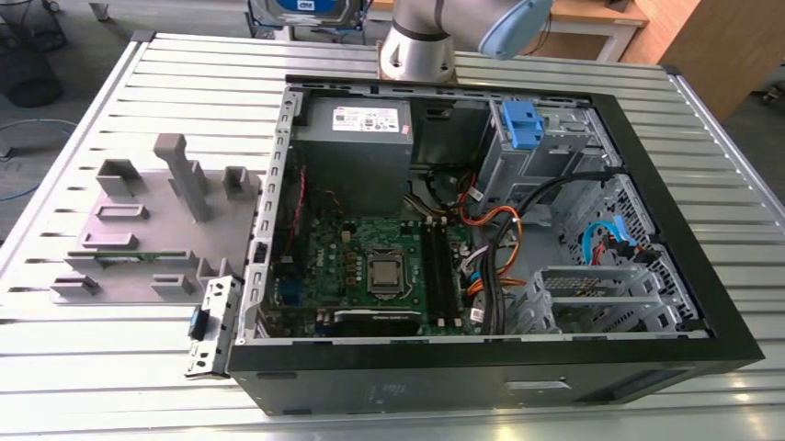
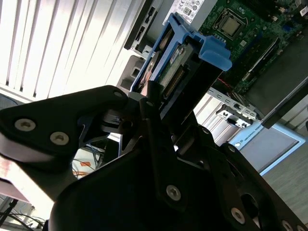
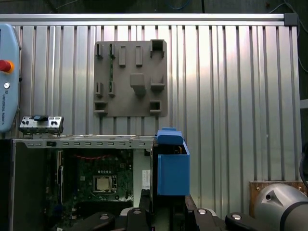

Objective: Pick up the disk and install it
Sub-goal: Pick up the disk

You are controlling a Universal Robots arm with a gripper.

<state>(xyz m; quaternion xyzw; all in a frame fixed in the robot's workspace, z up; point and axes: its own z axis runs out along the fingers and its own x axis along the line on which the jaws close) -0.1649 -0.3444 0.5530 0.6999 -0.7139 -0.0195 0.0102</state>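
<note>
You have the disk [image 2: 179, 60] in the pincer [image 2: 168, 105]. In the second wrist view the black fingers [image 2: 153, 103] are closed on the near end of its blue carrier, so the disk hangs in the air and rests on nothing. Its long axis runs straight out from the pincer, in line with the fingers. The far end, with the blue tab [image 2: 215, 52], points toward the open computer case [image 1: 429, 377].

In the first wrist view the disk [image 3: 172, 168] stands on its edge and, I judge, overlaps the case's rim close to the grey power supply [image 1: 349, 156]. The drive cage [image 1: 564, 138], with a small blue latch [image 1: 521, 124], sits in the upper part of the exterior view, toward the exterior view's right. The case stands on the ribbed table [image 1: 98, 367].
</note>
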